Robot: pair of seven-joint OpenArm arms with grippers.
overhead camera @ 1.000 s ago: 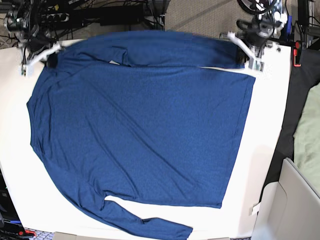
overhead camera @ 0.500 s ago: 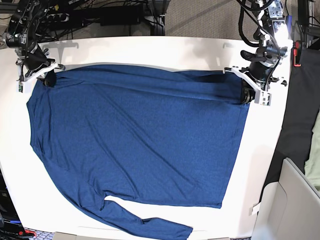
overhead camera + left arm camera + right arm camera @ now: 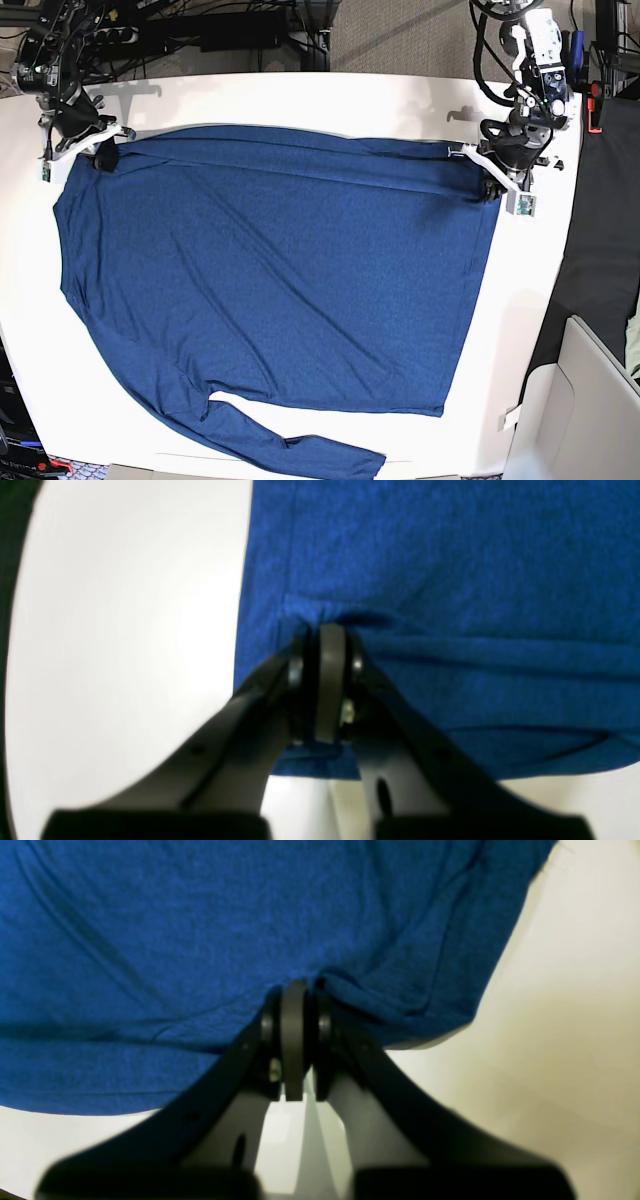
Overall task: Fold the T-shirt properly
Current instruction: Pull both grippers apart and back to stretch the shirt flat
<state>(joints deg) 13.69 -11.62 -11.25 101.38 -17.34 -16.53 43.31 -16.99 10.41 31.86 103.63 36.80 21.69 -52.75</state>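
Note:
The dark blue T-shirt (image 3: 280, 270) lies spread flat on the white table (image 3: 300, 95). Its far edge is folded over as a narrow band. One long sleeve (image 3: 300, 450) trails along the near edge. My left gripper (image 3: 492, 188) sits at the far right corner of the fold, with its jaws shut on the T-shirt. In the left wrist view the fabric (image 3: 450, 555) puckers at the left gripper (image 3: 322, 630) tips. My right gripper (image 3: 100, 158) is shut on the far left corner. In the right wrist view cloth (image 3: 200, 915) bunches at the right gripper (image 3: 295, 985) tips.
Cables and a power strip (image 3: 200, 30) lie just past the table's far edge. A black cloth (image 3: 600, 230) hangs at the right side, and a grey box (image 3: 590, 400) stands at the lower right. Bare table (image 3: 125, 630) shows beside the shirt's hem.
Both grippers brought the raised far sleeve and edge down onto the shirt body. The fold now lies flat along the far edge.

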